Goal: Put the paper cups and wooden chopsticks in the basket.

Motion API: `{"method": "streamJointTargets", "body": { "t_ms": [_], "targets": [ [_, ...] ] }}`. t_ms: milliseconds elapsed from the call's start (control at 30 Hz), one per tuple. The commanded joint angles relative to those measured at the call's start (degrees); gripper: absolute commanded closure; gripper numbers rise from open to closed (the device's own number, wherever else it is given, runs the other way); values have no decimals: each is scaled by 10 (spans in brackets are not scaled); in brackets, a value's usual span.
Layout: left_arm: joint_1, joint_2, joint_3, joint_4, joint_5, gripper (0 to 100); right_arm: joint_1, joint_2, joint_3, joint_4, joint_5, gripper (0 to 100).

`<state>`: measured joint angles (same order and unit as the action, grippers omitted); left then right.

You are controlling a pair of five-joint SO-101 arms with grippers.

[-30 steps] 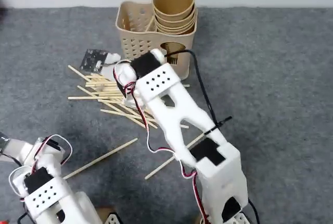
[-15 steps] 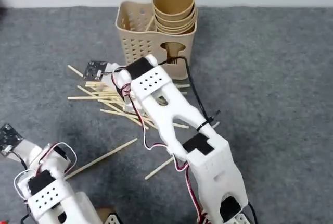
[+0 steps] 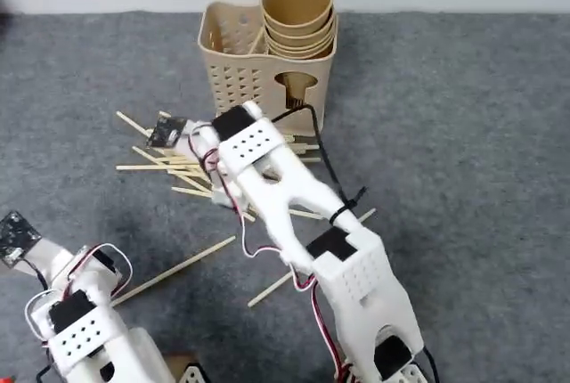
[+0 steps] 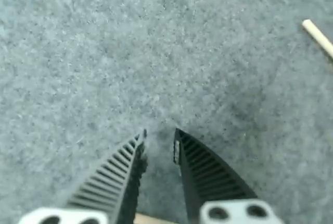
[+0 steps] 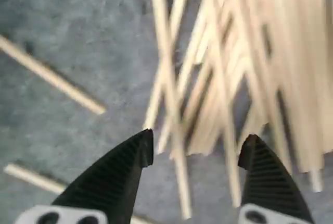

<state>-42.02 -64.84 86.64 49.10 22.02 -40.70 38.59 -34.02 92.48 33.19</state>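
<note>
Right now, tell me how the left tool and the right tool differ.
The left tool has its jaws a narrow gap apart; the right tool has them spread wide. The left tool is over grey mat; the right tool is over the heap of chopsticks. Both hold nothing.

The right arm point(image 3: 303, 214) is extended from its base at the near side, running away and to the left. Its elbow is raised and its wrist joint point(image 3: 249, 138) is pitched downward. The right gripper point(image 5: 199, 136) points down with the jaws set wide apart (ribbed inner faces toward each other). The left arm point(image 3: 80, 330) is folded back close to its own base at the near left, with the forearm angled out to the left. The left gripper point(image 4: 159, 133) points down at a slant, and its fingers point(image 4: 122, 172) are separated by a narrow gap, tips not touching.
</note>
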Motion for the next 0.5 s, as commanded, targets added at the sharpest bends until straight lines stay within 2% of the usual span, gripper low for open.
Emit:
{"method": "streamJointTargets", "body": {
  "t_ms": [0, 267, 467],
  "targets": [
    [-3, -1, -3, -11, -7, 910, -30, -26, -19, 51, -17, 719],
    [-3, -1, -3, -11, -7, 910, -49, -10, -18, 65, -25, 719],
    [-3, -1, -3, -9, -7, 910, -29, 17, -18, 12, -25, 735]
  ]
}}
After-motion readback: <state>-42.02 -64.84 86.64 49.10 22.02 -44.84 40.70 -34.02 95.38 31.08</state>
